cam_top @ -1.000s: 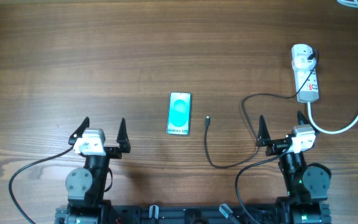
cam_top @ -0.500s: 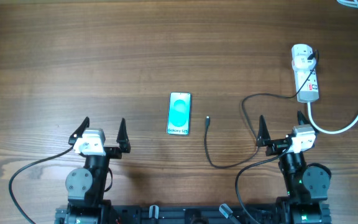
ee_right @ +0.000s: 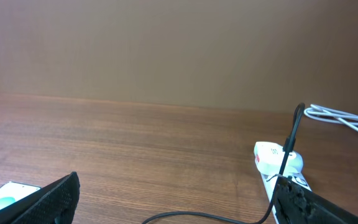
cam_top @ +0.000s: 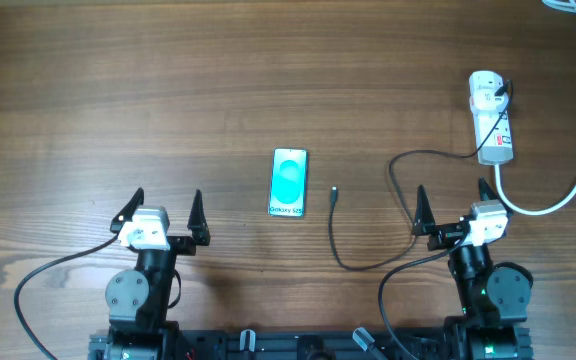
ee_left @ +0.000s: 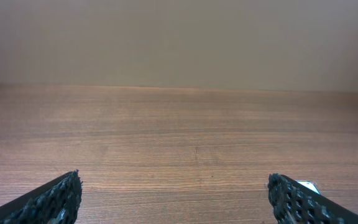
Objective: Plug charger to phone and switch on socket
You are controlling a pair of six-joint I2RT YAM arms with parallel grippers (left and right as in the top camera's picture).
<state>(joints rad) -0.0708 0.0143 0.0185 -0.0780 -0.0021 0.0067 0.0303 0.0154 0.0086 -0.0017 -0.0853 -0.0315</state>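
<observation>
You're looking at a table [cam_top: 168, 80] that's showing brown wood grain, smooth, carrying a soft low sheen. The phone [cam_top: 289, 182] is giving you a glossy, glass-like teal face. The socket [cam_top: 491, 130] is reading as smooth white plastic, and its thick white cord [cam_top: 538, 212] is looking smooth-jacketed too. The charger [cam_top: 333, 200] is showing a thin black sheath, matt. Up close, the fingers [ee_left: 55, 199] of your left gripper [ee_left: 173, 202] are coming through black, rough and pebbled, and the right gripper [ee_right: 176, 199] is showing a smoother, finely ridged texture. The wall [ee_left: 179, 37] behind is looking flat and matt.
</observation>
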